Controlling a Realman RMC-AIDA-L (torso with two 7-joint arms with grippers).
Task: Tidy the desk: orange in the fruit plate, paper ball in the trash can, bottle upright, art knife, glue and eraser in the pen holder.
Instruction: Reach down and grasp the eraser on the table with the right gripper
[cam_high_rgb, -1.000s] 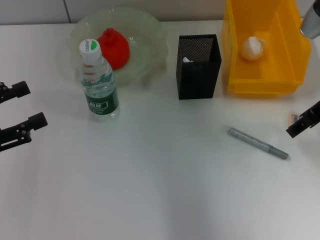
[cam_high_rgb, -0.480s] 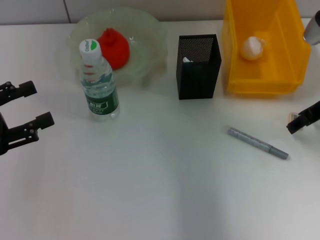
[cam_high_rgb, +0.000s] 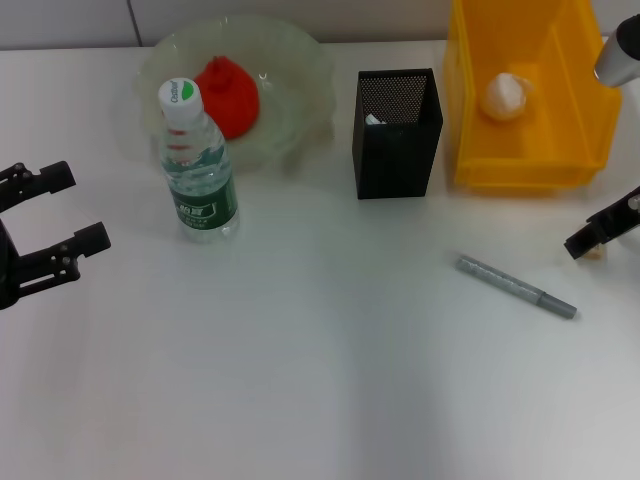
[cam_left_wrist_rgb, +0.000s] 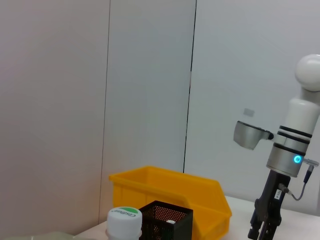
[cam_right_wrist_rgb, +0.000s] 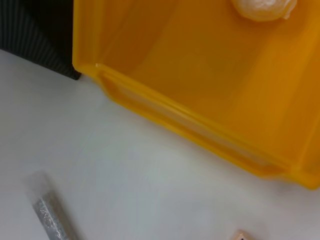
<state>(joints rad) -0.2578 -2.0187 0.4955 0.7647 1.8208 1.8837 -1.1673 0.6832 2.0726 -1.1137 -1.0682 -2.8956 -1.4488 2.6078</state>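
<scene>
The orange (cam_high_rgb: 228, 95) lies in the fruit plate (cam_high_rgb: 300, 70). In front of the plate the bottle (cam_high_rgb: 197, 165) stands upright. The paper ball (cam_high_rgb: 505, 97) rests inside the yellow trash can (cam_high_rgb: 480, 150). A grey art knife (cam_high_rgb: 515, 286) lies flat on the desk, right of the pen holder (cam_high_rgb: 397, 140). A small white thing shows inside the holder; whether it is the glue I cannot tell. My right gripper (cam_high_rgb: 588, 240) hangs at the right edge over the eraser (cam_high_rgb: 597, 254), which is mostly covered. At the left edge my left gripper (cam_high_rgb: 85, 206) is open and holds nothing.
The right wrist view shows the trash can's front rim (cam_right_wrist_rgb: 190, 117), the paper ball (cam_right_wrist_rgb: 262, 7), the art knife's end (cam_right_wrist_rgb: 52, 215) and a corner of the eraser (cam_right_wrist_rgb: 241, 235). The pen holder stands just left of the trash can.
My right gripper has shifted onto the eraser, which showed beside its finger before and is now nearly hidden. The left gripper moved slightly right, then stopped.
</scene>
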